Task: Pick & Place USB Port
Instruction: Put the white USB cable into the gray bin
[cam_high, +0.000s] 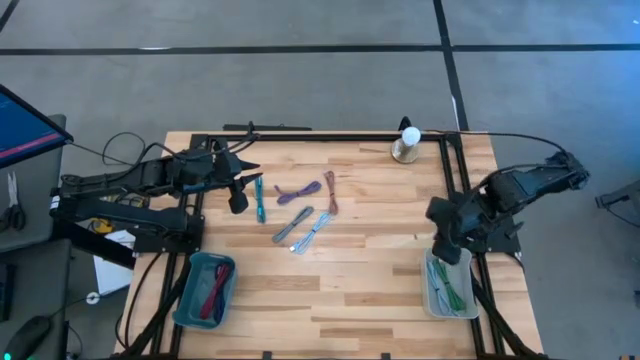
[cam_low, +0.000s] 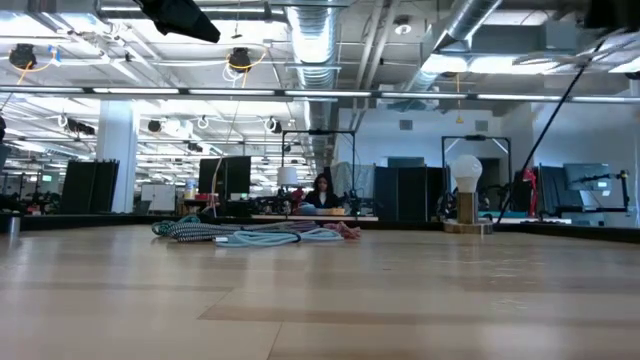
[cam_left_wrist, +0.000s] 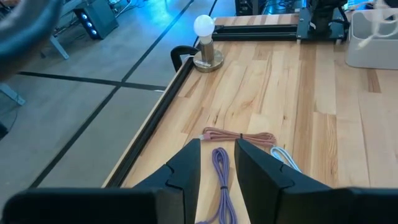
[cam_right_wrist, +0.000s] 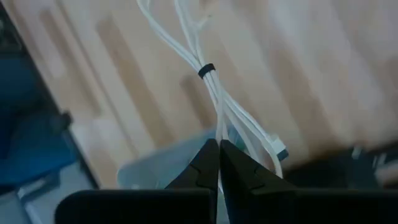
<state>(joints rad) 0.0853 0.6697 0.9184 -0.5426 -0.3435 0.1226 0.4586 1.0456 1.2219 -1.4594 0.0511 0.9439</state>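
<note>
Several bundled USB cables lie loose mid-table: teal (cam_high: 259, 197), purple (cam_high: 298, 192), pink (cam_high: 330, 192), grey (cam_high: 292, 223) and pale blue (cam_high: 312, 232). My right gripper (cam_high: 447, 250) hangs over the far end of the pale bin (cam_high: 430, 300) at the table's right side and is shut on a white cable bundle (cam_right_wrist: 214, 93). The bin holds green cables (cam_high: 452, 290). My left gripper (cam_high: 238, 200) waits raised at the left, open. The purple cable (cam_left_wrist: 222, 180) shows on the table below the gap between its fingers (cam_left_wrist: 217, 144). My right gripper pinches the white cable bundle (cam_right_wrist: 218, 132) between its two fingertips, coming from above and pointing steeply down. The bundle, bound by a black tie (cam_right_wrist: 207, 70), hangs below the fingers, clear of the table. A loose plug end (cam_right_wrist: 280, 151) dangles beside it over the bin (cam_right_wrist: 155, 165).
A blue bin (cam_high: 205, 290) with red and dark cables stands at the near left. A bulb lamp (cam_high: 408, 143) stands at the far right of the table. A black frame rail (cam_high: 320, 137) runs along the table's edges. Bare wood lies between the two bins.
</note>
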